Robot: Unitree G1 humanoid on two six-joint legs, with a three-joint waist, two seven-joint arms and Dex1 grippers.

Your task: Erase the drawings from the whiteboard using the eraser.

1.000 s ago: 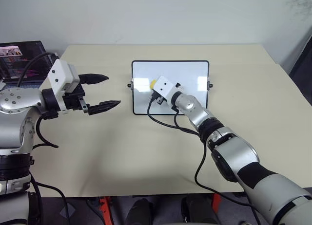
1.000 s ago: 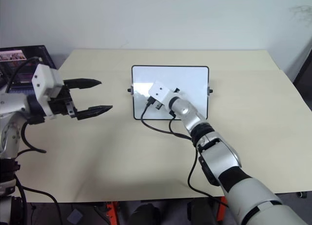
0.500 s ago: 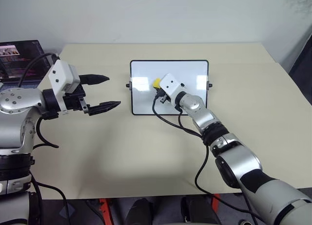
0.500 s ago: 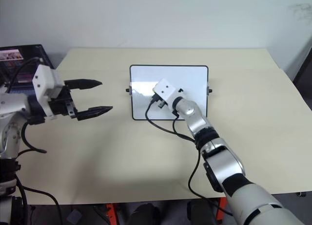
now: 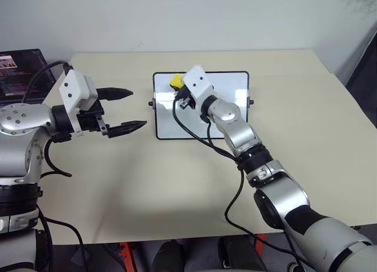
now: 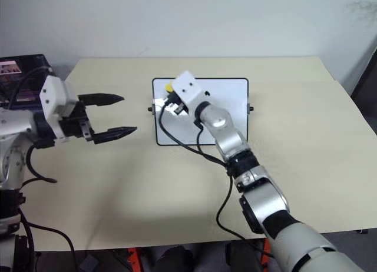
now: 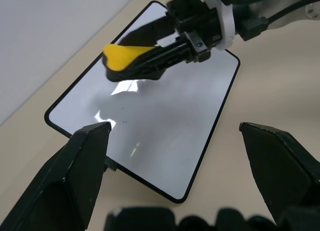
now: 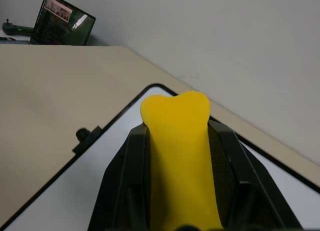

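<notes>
Left eye view: the right gripper (image 5: 177, 87) pinches the yellow eraser (image 5: 175, 81) over the whiteboard (image 5: 235, 89) by its far left corner. The left gripper (image 5: 131, 109) waits with fingers wide, left of the board over bare tan table (image 5: 177, 172).

Left wrist view: the eraser lies level, its long way along the fingers.

Right wrist view: the eraser tip points toward the board's edge.

I'm working in bright, even room light from above; shadows on the table (image 5: 177, 183) are soft and pale. The glossy whiteboard (image 7: 165, 136) throws white glare patches and a grey reflection. In my left wrist view the near fingers (image 7: 75, 171) are blurred. The eraser (image 8: 177, 156) looks soft up close in the right wrist view.
</notes>
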